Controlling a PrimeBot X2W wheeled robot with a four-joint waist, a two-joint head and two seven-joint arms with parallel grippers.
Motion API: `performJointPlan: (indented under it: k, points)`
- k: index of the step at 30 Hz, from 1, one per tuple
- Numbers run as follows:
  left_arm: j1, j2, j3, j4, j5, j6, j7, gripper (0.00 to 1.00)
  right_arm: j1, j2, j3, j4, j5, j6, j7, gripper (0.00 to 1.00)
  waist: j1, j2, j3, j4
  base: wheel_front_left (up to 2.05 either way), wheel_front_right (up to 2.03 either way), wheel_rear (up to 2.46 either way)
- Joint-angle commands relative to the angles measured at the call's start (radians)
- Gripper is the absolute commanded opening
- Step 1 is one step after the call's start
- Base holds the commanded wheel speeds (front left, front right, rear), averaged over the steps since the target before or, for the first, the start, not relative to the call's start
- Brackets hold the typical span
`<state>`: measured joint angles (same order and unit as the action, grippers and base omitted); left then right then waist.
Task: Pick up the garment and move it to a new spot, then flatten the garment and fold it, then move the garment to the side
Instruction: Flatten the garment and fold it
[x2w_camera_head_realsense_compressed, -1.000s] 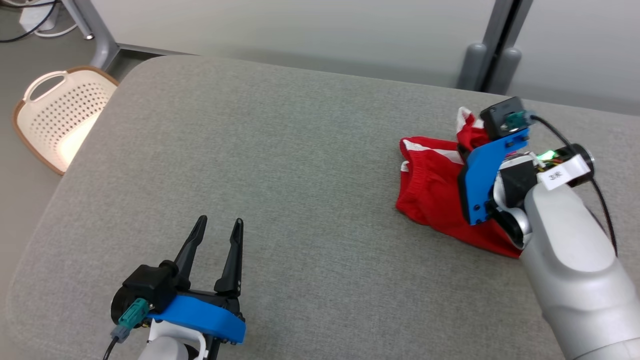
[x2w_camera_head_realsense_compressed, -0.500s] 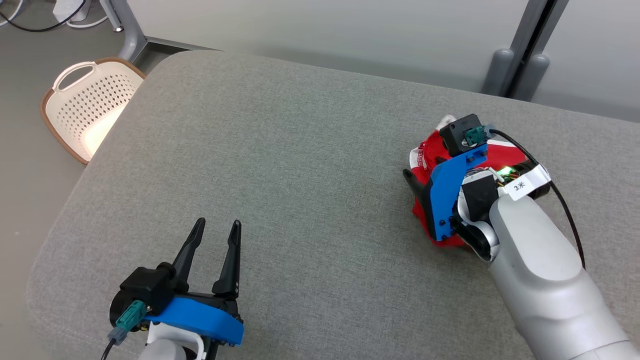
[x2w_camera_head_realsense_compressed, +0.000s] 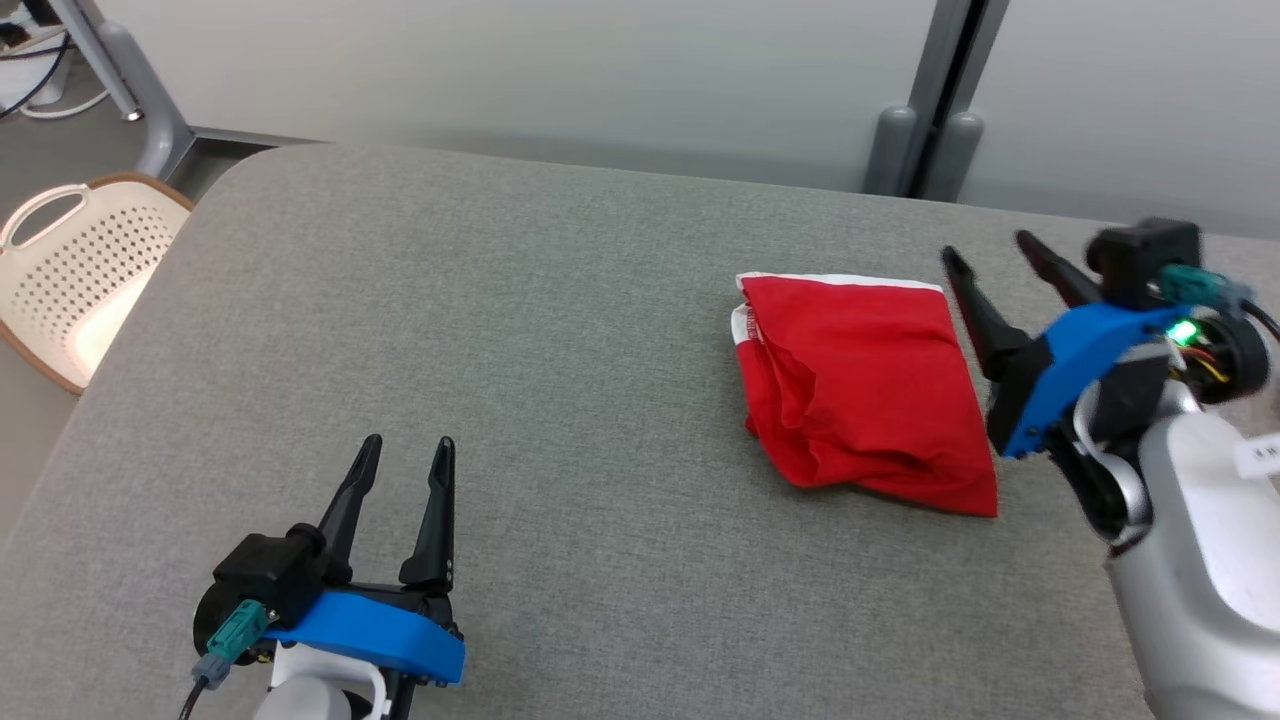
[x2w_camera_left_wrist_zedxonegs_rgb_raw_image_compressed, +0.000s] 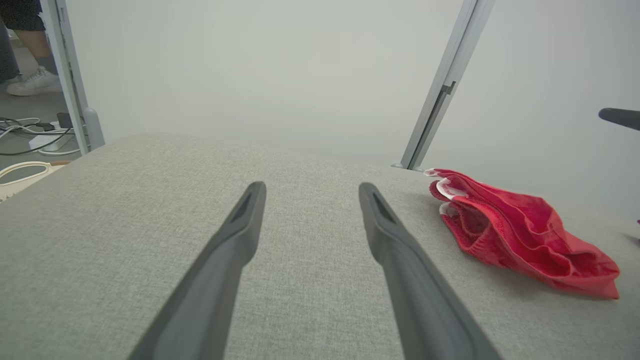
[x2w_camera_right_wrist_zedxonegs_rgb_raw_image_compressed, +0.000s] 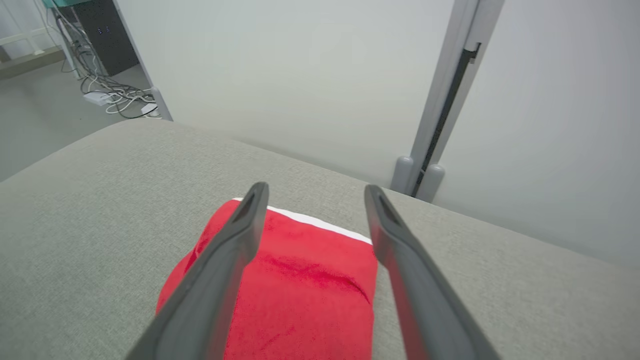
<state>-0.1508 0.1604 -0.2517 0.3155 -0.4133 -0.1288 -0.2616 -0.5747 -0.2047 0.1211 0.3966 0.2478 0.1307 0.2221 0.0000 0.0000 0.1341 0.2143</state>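
The garment (x2w_camera_head_realsense_compressed: 860, 385) is red with white trim and lies folded into a rough rectangle on the right half of the grey table (x2w_camera_head_realsense_compressed: 500, 330). It also shows in the left wrist view (x2w_camera_left_wrist_zedxonegs_rgb_raw_image_compressed: 520, 235) and the right wrist view (x2w_camera_right_wrist_zedxonegs_rgb_raw_image_compressed: 305, 285). My right gripper (x2w_camera_head_realsense_compressed: 990, 250) hovers just to the right of it, open and empty, its fingers lifted clear of the cloth. Near the table's front left, far from the garment, my left gripper (x2w_camera_head_realsense_compressed: 405, 450) stands open with nothing between its fingers.
A cream perforated basket (x2w_camera_head_realsense_compressed: 70, 270) sits on the floor off the table's left edge. A grey post (x2w_camera_head_realsense_compressed: 925, 110) rises behind the far edge. Cables (x2w_camera_right_wrist_zedxonegs_rgb_raw_image_compressed: 117, 95) lie on the floor at the far left, and a person's foot (x2w_camera_left_wrist_zedxonegs_rgb_raw_image_compressed: 30, 82) shows there.
My right gripper has opened, let go of the garment and pulled back to the right. The garment now lies folded flat. The camera has shifted; the left arm has not moved.
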Motion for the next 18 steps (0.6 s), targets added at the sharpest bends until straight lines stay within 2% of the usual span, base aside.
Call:
performJointPlan:
  k: [1,5,8,12,18]
  points:
    - [-0.009,0.006,0.006,0.003,0.004,0.003,-0.004,1.0,0.038,0.0,-0.021,-0.018,-0.013,0.0,-0.015,1.0,0.0,0.0,-0.011,-0.019,0.0,0.0,0.0]
    - [0.0,0.012,0.023,0.006,-0.003,0.016,-0.004,1.0,0.171,0.05,-0.174,-0.131,-0.067,0.0,-0.087,1.0,0.0,0.0,-0.023,-0.061,0.0,0.0,0.0]
    - [0.012,0.022,0.038,0.003,-0.008,0.025,-0.004,1.0,0.263,0.092,-0.24,-0.209,-0.088,0.0,-0.125,1.0,0.0,0.0,-0.028,-0.098,0.0,0.0,0.0]
    - [0.029,0.038,0.062,-0.001,-0.02,0.036,-0.004,1.0,0.359,0.129,-0.258,-0.279,-0.098,0.0,-0.155,1.0,0.0,0.0,-0.037,-0.144,0.0,0.0,0.0]
    - [0.067,0.057,0.09,-0.018,-0.023,0.058,-0.003,1.0,0.45,0.15,-0.238,-0.307,-0.098,0.0,-0.179,1.0,0.0,0.0,-0.05,-0.203,0.0,0.0,0.0]
